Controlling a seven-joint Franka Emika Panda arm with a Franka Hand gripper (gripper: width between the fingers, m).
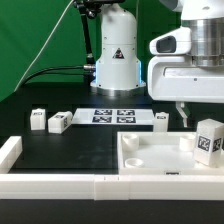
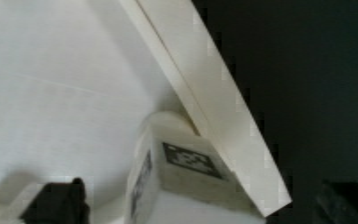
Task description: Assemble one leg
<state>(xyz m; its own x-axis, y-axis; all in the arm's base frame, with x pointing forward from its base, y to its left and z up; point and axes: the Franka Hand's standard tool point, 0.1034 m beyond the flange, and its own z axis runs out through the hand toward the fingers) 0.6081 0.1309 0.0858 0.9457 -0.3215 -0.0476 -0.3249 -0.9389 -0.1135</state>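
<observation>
A leg (image 1: 209,141), a chunky white block with a black-and-white tag facing the camera, stands at the right end of the large white tray-like part (image 1: 150,160), against its wall. In the wrist view the same leg (image 2: 179,160) sits beside the tray's slanting wall (image 2: 211,90). My gripper (image 1: 190,117) hangs just above and behind this leg. It is open, and its dark fingertips (image 2: 55,201) stand wide apart on either side of the leg without touching it (image 2: 197,205).
Three more legs are on the black table: two at the exterior view's left (image 1: 38,120) (image 1: 58,123) and one by the marker board (image 1: 161,119). The marker board (image 1: 112,116) lies before the robot base. A white rail (image 1: 60,186) runs along the front.
</observation>
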